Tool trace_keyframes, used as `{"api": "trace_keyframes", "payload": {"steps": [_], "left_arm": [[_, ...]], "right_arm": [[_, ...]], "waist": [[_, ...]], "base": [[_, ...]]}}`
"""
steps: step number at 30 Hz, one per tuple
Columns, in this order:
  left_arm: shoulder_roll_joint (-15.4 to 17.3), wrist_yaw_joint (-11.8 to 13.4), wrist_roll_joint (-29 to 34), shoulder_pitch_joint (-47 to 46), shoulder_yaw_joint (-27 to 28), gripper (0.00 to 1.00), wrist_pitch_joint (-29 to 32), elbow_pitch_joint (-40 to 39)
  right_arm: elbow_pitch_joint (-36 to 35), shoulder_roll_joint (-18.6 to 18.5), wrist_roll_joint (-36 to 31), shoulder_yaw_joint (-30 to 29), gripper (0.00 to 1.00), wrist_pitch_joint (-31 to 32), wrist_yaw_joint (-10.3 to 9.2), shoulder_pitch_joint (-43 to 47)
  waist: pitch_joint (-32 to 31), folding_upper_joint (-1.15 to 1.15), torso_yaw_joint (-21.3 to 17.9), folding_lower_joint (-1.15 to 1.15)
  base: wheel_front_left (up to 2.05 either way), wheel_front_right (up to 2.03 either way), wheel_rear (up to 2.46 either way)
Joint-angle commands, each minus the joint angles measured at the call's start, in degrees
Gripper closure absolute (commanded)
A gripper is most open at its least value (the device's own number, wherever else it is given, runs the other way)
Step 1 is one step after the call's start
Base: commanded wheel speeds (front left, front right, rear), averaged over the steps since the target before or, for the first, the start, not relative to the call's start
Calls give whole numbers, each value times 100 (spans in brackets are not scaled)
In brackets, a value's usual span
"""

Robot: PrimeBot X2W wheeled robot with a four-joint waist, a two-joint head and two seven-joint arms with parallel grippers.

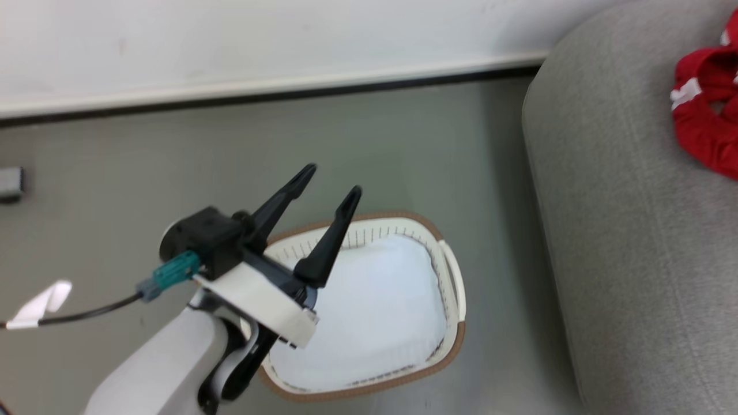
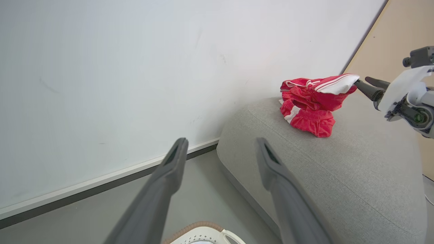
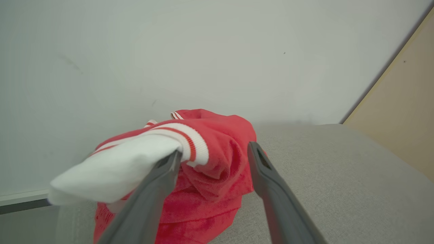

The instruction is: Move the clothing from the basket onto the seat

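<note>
The red clothing (image 2: 310,108) with white stripe trim lies piled on the grey seat (image 2: 339,176), near the wall. My right gripper (image 3: 214,150) is open at the pile; a white sleeve (image 3: 115,169) drapes over its left finger, and red fabric bulges between the two fingers. In the left wrist view the right gripper (image 2: 362,83) touches the pile's top from the right. My left gripper (image 1: 334,180) hangs open above the basket (image 1: 454,340), holding nothing. No red fabric shows in the basket. Part of the clothing (image 1: 703,121) shows on the seat (image 1: 622,259) at the head view's right edge.
A pale bluish-white pad (image 1: 375,305) lines the basket's bottom. The basket stands on the grey floor (image 1: 173,161) just left of the seat. A white wall with a dark skirting strip (image 1: 259,95) runs behind. A small grey box (image 1: 10,183) sits at the far left.
</note>
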Motion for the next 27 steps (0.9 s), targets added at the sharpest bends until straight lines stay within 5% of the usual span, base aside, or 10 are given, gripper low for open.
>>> {"api": "trace_keyframes", "payload": {"steps": [1, 18, 27], "left_arm": [[50, 35, -91, 147, 37, 0, -84, 52], [-36, 840, -291, 2117, 903, 0, -631, 833], [-298, 875, 147, 3106, 1646, 0, -634, 1083]], "right_arm": [[-63, -1, 74, 70, 0, -54, -15, 217], [-1999, 244, 1757, 1814, 0, -557, -15, 3371], [-2521, 602, 2110, 2619, 0, -725, -15, 4802]], "waist": [[-409, 0, -84, 0], [-2354, 0, 487, 0], [-2745, 0, 652, 0]], "base": [[0, 0, 0], [0, 0, 0], [0, 0, 0]]}}
